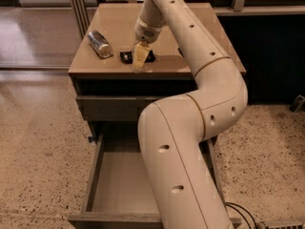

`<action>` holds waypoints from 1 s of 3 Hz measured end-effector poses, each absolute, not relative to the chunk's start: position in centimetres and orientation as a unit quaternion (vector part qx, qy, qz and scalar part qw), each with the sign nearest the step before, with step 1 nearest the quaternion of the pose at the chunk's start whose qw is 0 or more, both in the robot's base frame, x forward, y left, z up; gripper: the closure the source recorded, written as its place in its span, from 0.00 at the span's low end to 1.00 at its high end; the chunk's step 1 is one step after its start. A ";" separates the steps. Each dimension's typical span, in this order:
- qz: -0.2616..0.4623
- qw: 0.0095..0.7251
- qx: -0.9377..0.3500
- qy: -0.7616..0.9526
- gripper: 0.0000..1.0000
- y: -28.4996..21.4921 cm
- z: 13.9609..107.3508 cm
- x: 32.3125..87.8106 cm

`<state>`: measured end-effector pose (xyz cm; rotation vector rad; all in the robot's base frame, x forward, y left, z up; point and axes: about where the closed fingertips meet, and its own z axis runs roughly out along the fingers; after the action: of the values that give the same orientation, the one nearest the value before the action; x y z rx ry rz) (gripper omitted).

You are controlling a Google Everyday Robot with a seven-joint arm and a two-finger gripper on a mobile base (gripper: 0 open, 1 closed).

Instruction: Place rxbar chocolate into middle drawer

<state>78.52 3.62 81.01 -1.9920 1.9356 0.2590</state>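
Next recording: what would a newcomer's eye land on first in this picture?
The big cream robot arm fills the middle of the view, bending from the bottom edge up to the cabinet top. Its gripper is down at the black snack bar near the front edge, and a silver can lies on its side further left in the picture. Below, a wide drawer is pulled open.
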 end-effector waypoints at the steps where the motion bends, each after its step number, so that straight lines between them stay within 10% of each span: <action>1: 0.091 0.175 -0.703 0.683 0.39 3.6 81.0 78.5; 2: 0.091 0.175 -0.703 0.683 0.16 3.6 81.0 78.5; 3: 0.091 0.175 -0.703 0.683 0.18 3.6 81.0 78.5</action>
<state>78.53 3.62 81.01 -1.9919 1.9355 0.2590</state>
